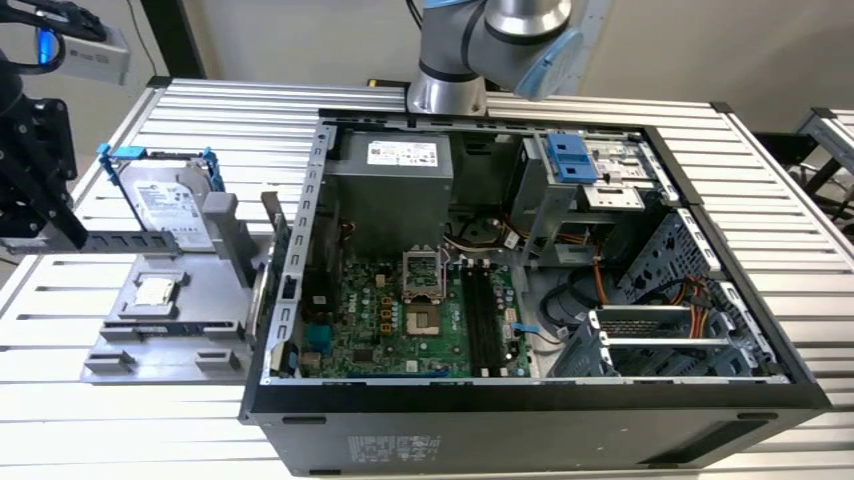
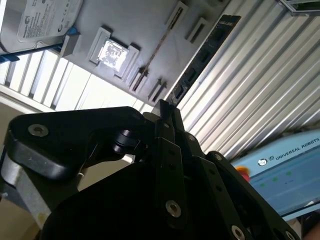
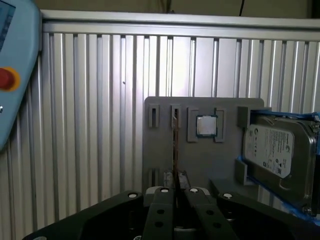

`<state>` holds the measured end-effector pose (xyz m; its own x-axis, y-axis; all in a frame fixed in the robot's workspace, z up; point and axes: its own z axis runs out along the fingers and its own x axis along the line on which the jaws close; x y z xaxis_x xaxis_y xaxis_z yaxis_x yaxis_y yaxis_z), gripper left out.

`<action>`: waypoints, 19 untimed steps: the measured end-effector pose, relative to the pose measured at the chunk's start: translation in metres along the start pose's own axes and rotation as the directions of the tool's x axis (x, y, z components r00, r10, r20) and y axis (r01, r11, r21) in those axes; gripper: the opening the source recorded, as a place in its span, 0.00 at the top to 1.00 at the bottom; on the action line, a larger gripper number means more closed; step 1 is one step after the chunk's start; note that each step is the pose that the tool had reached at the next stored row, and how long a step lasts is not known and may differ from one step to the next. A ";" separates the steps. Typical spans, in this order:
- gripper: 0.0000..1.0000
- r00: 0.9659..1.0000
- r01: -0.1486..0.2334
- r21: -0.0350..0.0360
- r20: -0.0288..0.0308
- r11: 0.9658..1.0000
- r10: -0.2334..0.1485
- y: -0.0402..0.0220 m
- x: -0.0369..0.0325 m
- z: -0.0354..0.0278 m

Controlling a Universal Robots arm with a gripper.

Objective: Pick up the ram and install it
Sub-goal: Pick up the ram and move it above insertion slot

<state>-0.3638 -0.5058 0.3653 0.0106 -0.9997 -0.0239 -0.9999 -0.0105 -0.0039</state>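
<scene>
Surface: ribbed aluminium table.

Exterior view: an open computer case lies on the table with its motherboard exposed. A grey fixture sits just beside the case, on the exterior view's left. It carries a hard drive and a processor chip. The arm rises behind the case.

First wrist view: the gripper has its fingers drawn together, the ram clamped between them. Another ram stands on edge in the fixture's slots, beside the chip.

Second wrist view: the fingertips grip the ram. A teach pendant lies on the table.
</scene>
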 end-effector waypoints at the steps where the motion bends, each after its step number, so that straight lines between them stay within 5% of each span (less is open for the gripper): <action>1: 1.00 1.000 0.000 0.000 0.000 1.000 0.000 0.0000 -0.0001 -0.0015; 10: 1.00 1.000 0.001 0.002 0.000 1.000 -0.001 -0.0001 -0.0008 -0.0154; 19: 1.00 1.000 0.001 0.002 0.000 1.000 -0.001 -0.0001 -0.0009 -0.0165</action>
<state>-0.3638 -0.5053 0.3818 0.0112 -0.9997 -0.0239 -0.9999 -0.0111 -0.0055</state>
